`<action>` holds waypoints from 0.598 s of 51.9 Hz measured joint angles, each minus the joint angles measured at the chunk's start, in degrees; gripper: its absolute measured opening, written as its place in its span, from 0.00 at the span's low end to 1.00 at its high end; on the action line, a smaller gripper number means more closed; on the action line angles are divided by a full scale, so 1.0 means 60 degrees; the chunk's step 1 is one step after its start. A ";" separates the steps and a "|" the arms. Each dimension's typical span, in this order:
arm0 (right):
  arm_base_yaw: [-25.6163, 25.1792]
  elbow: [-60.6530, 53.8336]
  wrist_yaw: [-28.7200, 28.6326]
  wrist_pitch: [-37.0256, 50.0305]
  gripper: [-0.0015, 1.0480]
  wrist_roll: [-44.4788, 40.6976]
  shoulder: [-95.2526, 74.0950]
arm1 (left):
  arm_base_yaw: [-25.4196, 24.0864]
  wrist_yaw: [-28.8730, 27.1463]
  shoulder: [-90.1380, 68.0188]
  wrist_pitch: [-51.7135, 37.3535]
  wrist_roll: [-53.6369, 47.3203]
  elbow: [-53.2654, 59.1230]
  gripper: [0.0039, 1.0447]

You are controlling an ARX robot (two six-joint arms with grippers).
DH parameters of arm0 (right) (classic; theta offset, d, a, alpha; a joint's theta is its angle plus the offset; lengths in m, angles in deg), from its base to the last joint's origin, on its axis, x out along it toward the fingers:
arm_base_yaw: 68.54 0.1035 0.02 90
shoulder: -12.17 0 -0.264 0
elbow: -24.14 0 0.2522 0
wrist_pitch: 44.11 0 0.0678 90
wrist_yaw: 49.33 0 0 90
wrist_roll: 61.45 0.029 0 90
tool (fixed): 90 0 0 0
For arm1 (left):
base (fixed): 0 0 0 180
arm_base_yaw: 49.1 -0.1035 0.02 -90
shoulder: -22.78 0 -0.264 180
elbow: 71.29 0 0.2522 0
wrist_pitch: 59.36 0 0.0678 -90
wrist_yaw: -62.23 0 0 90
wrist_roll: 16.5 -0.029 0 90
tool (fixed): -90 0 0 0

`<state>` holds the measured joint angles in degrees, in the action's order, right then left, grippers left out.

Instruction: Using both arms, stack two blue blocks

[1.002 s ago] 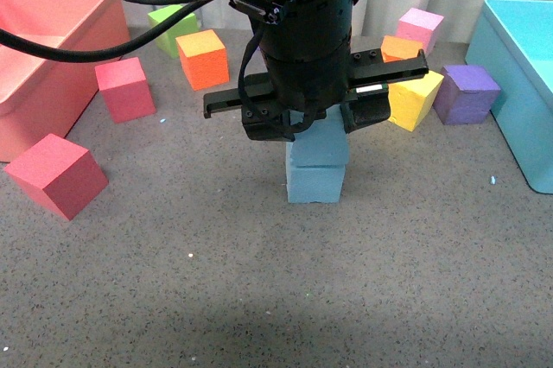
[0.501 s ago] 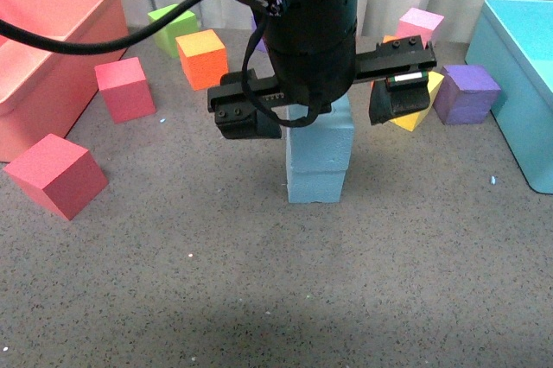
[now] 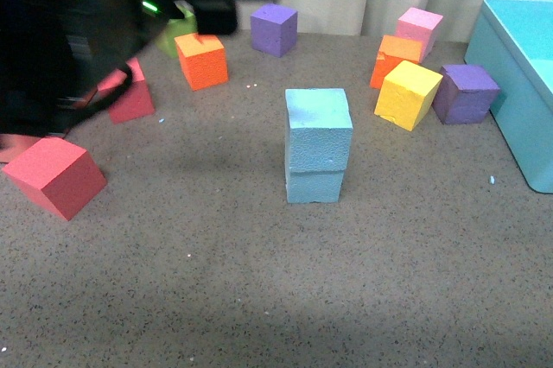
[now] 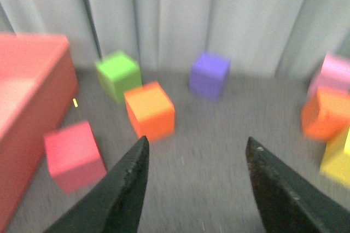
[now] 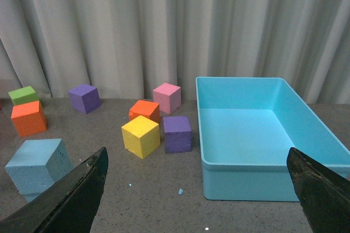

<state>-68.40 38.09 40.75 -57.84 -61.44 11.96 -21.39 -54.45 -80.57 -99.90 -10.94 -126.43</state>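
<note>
Two grainy sky-blue foam cubes, the blue blocks [image 3: 318,145], stand stacked mid-table, touching neither gripper. The left gripper [image 4: 197,189] is spread open and empty, well apart from the stack, facing one orange cube [image 4: 150,111]. The right gripper [image 5: 199,189] is likewise spread and empty, near one smooth turquoise bin [image 5: 262,134].

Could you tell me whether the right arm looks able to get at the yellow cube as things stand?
Probably yes. The right end effector is open and empty, and the yellow cube sits uncovered; the purple cube and orange cube crowd it closely, though.
</note>
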 joint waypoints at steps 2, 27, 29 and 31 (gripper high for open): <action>0.0000 0.0000 -0.0004 0.0000 0.91 0.0000 0.0000 | -0.0262 0.0186 0.0550 -0.0947 -0.0270 0.0627 0.43; 0.0000 0.0000 -0.0022 0.0000 0.91 0.0000 0.0000 | -0.2393 0.2320 0.4459 -0.1734 -0.0783 0.4980 0.03; 0.0000 0.0000 -0.0025 0.0000 0.91 0.0000 0.0000 | -0.2583 0.2481 0.4838 -0.1541 -0.0790 0.5231 0.03; 0.0000 0.0000 -0.0029 0.0000 0.91 0.0000 0.0000 | -0.2769 0.2590 0.5227 -0.1333 -0.0794 0.5453 0.03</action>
<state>-68.40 38.09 40.57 -57.84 -61.44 11.96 -38.00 -38.91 -49.20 -107.90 -15.70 -93.71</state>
